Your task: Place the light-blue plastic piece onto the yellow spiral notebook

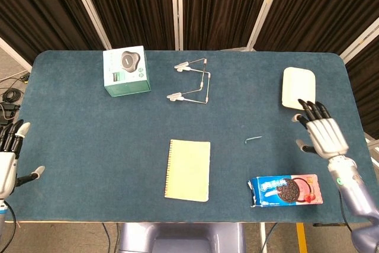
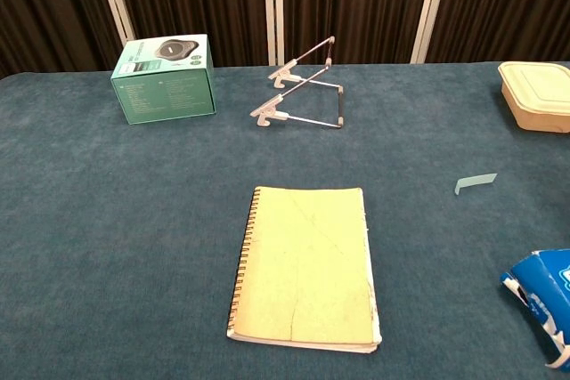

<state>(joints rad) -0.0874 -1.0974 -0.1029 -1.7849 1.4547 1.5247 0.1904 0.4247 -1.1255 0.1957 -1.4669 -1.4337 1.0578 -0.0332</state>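
The small light-blue plastic piece (image 2: 475, 183) stands on its long edge on the dark teal cloth-covered table (image 1: 89, 140), well to the right of the yellow spiral notebook (image 1: 188, 170) and apart from it; nothing is touching it. The notebook lies closed near the front edge of the table, its wire binding along its left side.

The right hand (image 1: 321, 133) hovers over the right part of the table with its fingers (image 1: 310, 108) spread and pointing away towards the curtains; it holds nothing. It sits between the cream rectangular lidded container (image 1: 298, 87) behind it and the blue-and-pink packet of chocolate sandwich biscuits (image 1: 286, 189) in front of it; the plastic piece is off to its left, near but not touched. The left hand (image 1: 7, 161) hangs at the table's left edge, fingers straight and apart, thumb out to the side, empty as well; only the head view shows either hand.

Towards the back left stands a mint-green cardboard box (image 1: 125, 70) with a round dark device printed on top; just right of it, near the back centre, is a folding wire stand (image 1: 192, 81) with white plastic feet, propped open. Dark pleated curtains (image 1: 219, 4) close off the space behind the table.
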